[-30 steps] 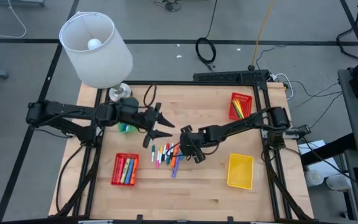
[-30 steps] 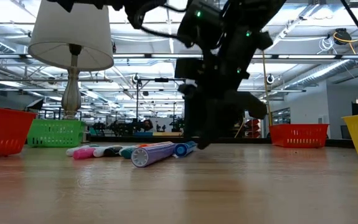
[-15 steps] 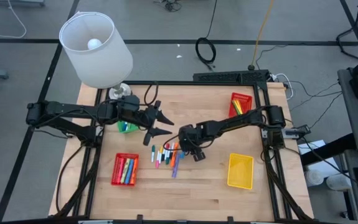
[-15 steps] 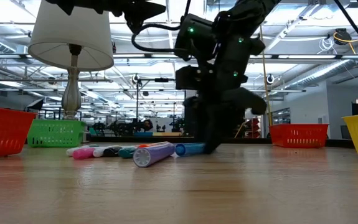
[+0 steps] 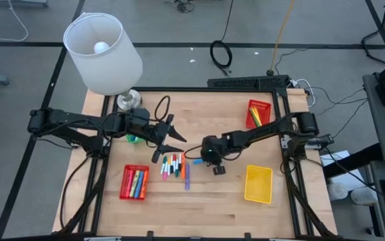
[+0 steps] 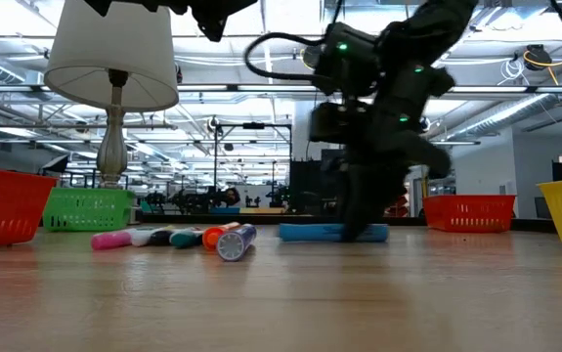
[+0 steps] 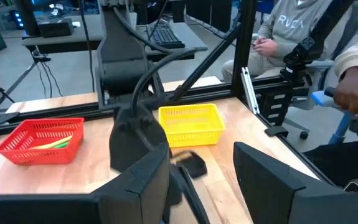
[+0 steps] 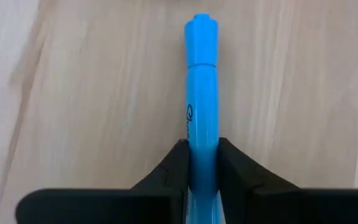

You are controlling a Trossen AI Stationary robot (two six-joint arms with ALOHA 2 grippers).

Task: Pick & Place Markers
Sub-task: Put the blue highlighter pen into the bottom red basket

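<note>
Beyond the wooden table (image 5: 212, 201) the low view looks into a long workshop of ceiling lights, with a white-shaded lamp (image 5: 104, 52) standing at the far left corner of my bench. A second ago my right gripper (image 5: 202, 154) hung with its fingers spread over the loose row of markers (image 5: 173, 165); now those fingers have come together on a blue marker (image 8: 201, 87), and the wrist view shows its barrel pinched tightly between my two dark pads. The marker has also been drawn clear of the row, toward the yellow basket (image 5: 258, 183): in the low view it lies flat on the wood (image 6: 331, 232), well apart from the pens it lay beside. I judge that the pick is made and the carry to a basket comes next. Its long axis runs straight out from my right wrist, in line with the forearm, its free end pointing away from my palm toward the marker row; it lies level, not tilted. My left gripper (image 5: 173, 141) hovers above the table just behind that row, fingers (image 7: 266, 180) spread and holding nothing. Two red baskets (image 5: 134, 181) (image 5: 259, 112) already hold a few pens.
</note>
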